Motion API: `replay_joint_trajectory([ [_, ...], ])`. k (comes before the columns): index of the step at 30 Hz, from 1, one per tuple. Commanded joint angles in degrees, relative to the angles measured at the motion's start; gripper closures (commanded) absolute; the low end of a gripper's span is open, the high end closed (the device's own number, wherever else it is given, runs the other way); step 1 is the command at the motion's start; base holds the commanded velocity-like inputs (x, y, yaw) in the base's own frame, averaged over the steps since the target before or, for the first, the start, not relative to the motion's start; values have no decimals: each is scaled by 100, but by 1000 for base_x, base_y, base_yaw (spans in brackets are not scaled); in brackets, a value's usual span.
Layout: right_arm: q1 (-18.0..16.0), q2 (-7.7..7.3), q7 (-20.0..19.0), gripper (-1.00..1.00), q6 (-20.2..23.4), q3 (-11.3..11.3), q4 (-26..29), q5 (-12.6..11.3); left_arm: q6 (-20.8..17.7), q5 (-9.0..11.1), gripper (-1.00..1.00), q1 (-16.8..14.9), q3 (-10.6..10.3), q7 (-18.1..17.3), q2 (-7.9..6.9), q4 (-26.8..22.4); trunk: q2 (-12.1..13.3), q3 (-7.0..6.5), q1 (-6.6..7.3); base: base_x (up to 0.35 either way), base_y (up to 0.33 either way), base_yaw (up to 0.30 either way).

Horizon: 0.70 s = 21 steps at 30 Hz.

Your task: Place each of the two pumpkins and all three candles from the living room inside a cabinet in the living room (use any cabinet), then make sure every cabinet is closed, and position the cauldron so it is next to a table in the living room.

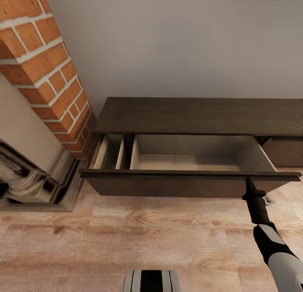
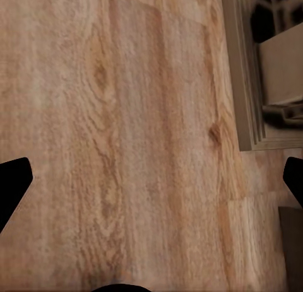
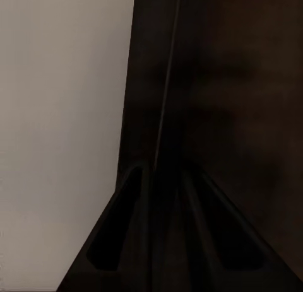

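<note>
At 9 o'clock, brick fireplace (image 1: 46,86) | cabinet (image 1: 198,115) centre, drawer (image 1: 189,174) standing open, empty | right gripper (image 1: 251,183) pinching its front's top edge at 4 o'clock; stiff, sliding easily | left gripper (image 2: 151,178) hanging open over floor (image 2: 126,115).

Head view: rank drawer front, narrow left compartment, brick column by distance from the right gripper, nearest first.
From the right gripper:
1. Drawer front, gripper at its right end.
2. Narrow left compartment, across the open drawer.
3. Brick column, far left beside the cabinet.
</note>
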<state>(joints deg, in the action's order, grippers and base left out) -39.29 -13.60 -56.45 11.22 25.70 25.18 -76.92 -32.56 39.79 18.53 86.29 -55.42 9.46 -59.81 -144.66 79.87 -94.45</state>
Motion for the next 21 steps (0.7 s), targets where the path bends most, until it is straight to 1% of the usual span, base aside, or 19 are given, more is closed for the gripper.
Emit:
replay_joint_trajectory([
  [1,0,-2,-42,100,65,14,-39,-60,-47,37,-100,1,0,4,3,-4,-1,4,2,-237,0,0],
  [5,0,-2,-42,100,65,14,-39,-60,-48,37,-100,1,0,4,3,-4,-1,4,2,-202,0,0],
  [11,0,-2,-42,100,64,14,-39,-60,-49,37,-100,1,-1,4,3,-4,-1,4,2,-50,0,0],
  [17,0,-2,-39,100,64,14,-39,-60,-49,37,-100,1,-1,4,-1,-4,-1,4,2,-124,0,0],
  [21,0,-2,-36,100,64,14,-40,-60,-49,37,-100,1,-1,0,1,-4,-1,4,2,-60,0,0],
])
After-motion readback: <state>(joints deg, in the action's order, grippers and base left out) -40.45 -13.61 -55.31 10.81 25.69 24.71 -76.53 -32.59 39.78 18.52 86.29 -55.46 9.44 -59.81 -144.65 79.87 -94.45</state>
